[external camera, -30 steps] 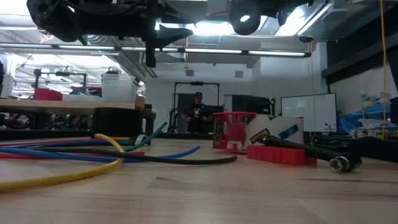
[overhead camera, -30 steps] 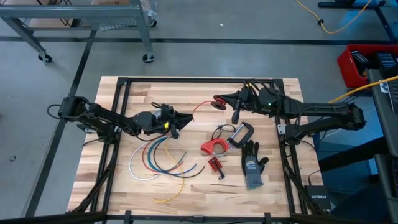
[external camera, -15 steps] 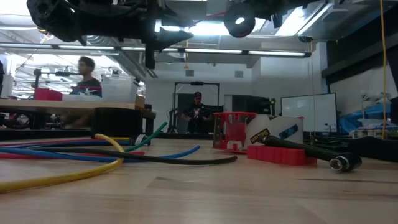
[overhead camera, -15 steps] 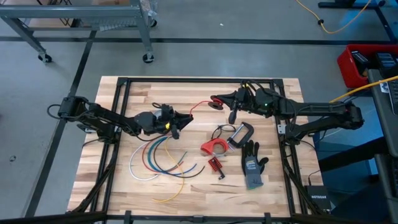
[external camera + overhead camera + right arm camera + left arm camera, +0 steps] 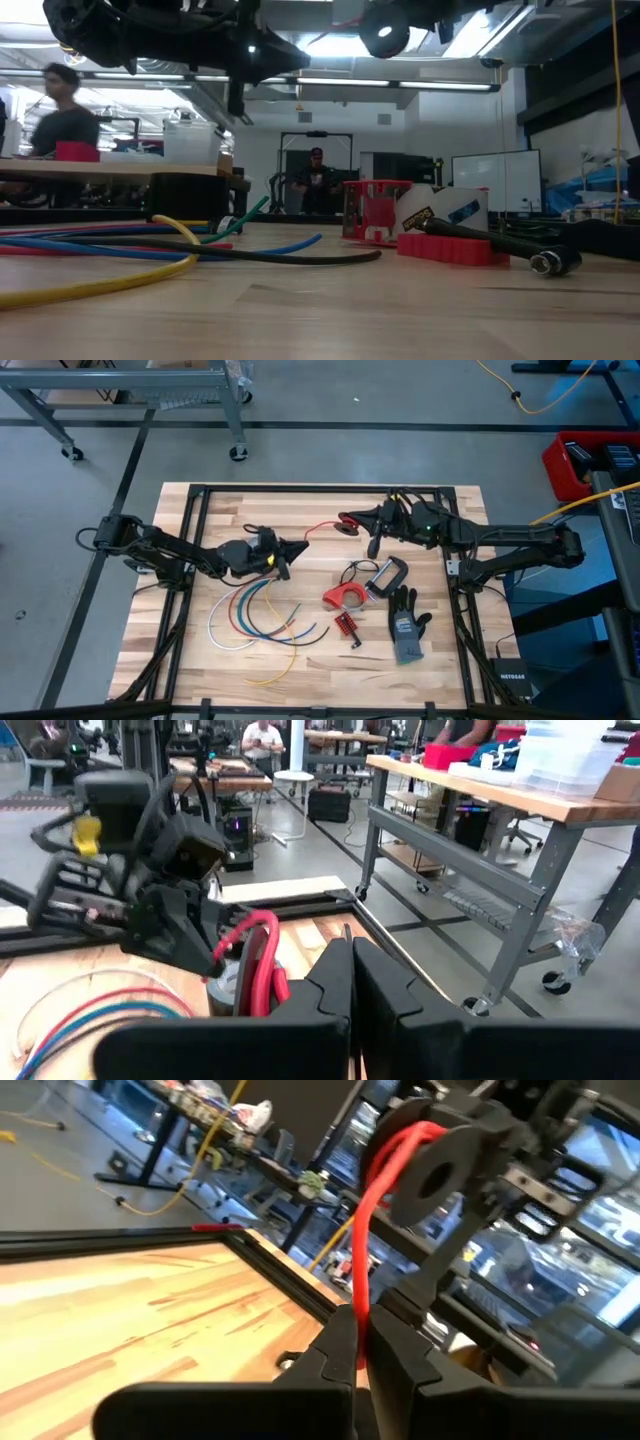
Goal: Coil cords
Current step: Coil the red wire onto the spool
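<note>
We see a worktop [image 5: 200, 660] of pale, smooth wooden planks inside a matt black metal frame [image 5: 300, 489]. Near its right edge lie a grey knitted cloth glove [image 5: 406, 628] and glossy red plastic parts [image 5: 345, 597]. The cords [image 5: 250, 615] look smooth and rubbery.

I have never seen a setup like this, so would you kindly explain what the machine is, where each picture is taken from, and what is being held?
These are two dark robot arms working at a wooden table. One picture looks straight down from above, one looks level across the tabletop, and two come from cameras on the arms' wrists. The left gripper has its jaws shut on the red cord, which runs to the right gripper; its jaws are shut, with red cord looped beside them. Loose on the wood lie white, blue, red, green and yellow cords, a grey glove, a clamp and a red tape dispenser. People show in the room behind.
</note>
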